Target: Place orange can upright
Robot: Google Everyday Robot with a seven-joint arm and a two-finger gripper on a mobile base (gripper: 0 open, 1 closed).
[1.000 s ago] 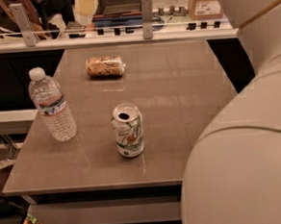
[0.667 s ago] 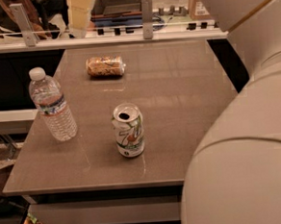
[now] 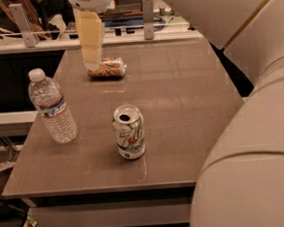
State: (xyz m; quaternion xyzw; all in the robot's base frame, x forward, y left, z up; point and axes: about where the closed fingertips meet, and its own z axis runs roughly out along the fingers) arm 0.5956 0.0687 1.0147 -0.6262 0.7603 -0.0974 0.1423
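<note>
- The orange can is lying on its side at the far end of the counter, toward 12 o'clock from the middle, with its long axis running from 9 to 3 o'clock and one silver end facing 3 o'clock.
- The gripper is hanging over the 9 o'clock end of that can, pointing down from the top of the view. Its tip is overlapping the can's left part, and whether it is touching or only in front of it cannot be told.
- Whether the gripper is wide or narrow cannot be told either — it is showing as one pale slab from this angle. Nothing is showing as lifted.
- A green-and-white can is standing upright near the middle of the counter, at 6 o'clock from the orange can and well apart from it. A water bottle is standing at 9 o'clock of that can.
- The robot's pale body is filling the 3 to 5 o'clock part of the view.
- Judging by this, the approach-and-grasp step is in hand: the can is not yet upright.
- The next move is likely calling for the gripper to settle across the can's round side and close — then to lift, turn the can so a silver end is facing down, and set it on the bare surface around 12 o'clock, clear of the other two things.
</note>
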